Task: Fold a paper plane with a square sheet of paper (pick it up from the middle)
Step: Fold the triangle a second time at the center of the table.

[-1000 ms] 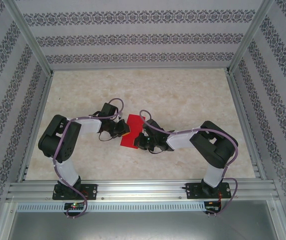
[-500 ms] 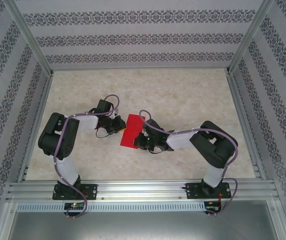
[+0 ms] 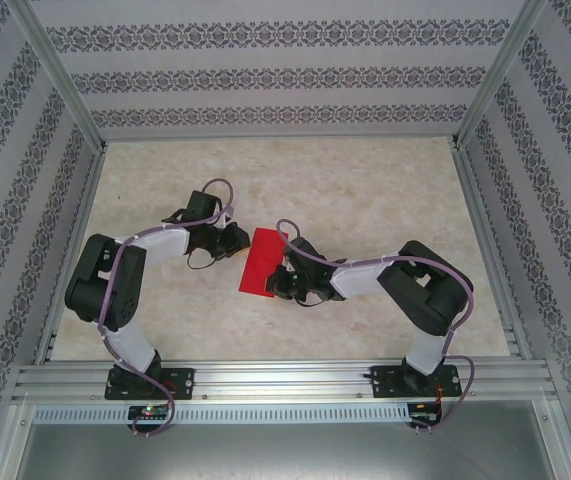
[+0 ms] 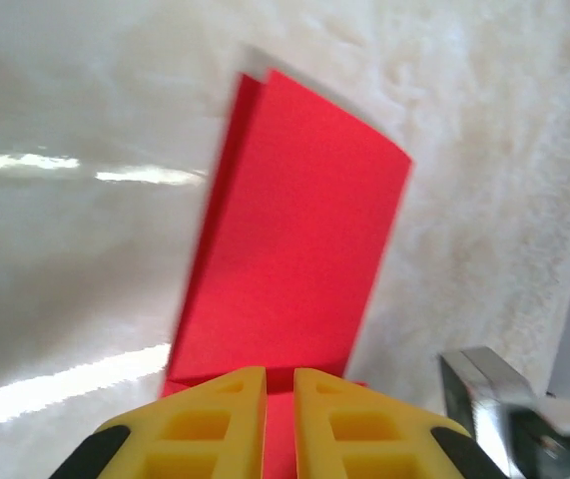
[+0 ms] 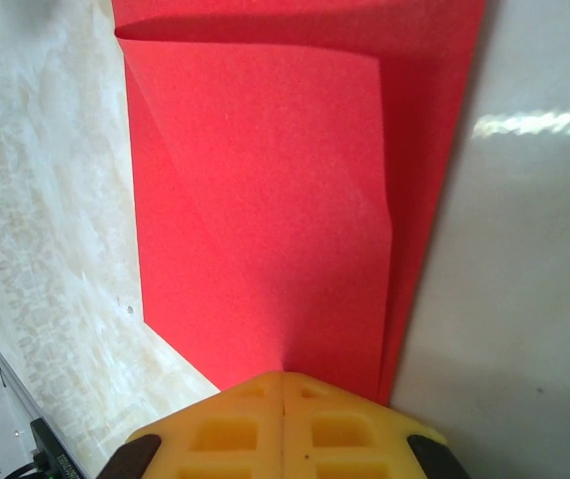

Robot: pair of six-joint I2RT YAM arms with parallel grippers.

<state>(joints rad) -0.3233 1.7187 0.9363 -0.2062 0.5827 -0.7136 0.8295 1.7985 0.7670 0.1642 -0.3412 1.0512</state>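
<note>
Right wrist: red paper [image 5: 265,200] @ closed R jaws

The left arm [image 3: 115,290] and right arm [image 3: 420,290] have white links, black joints, purple cables [image 3: 218,184] and yellow pocketed fingers [image 4: 215,419].

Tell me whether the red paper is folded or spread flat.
Folded. The red paper lies as a narrow strip, and the right wrist view shows one layer doubled over another along a crease.
</note>
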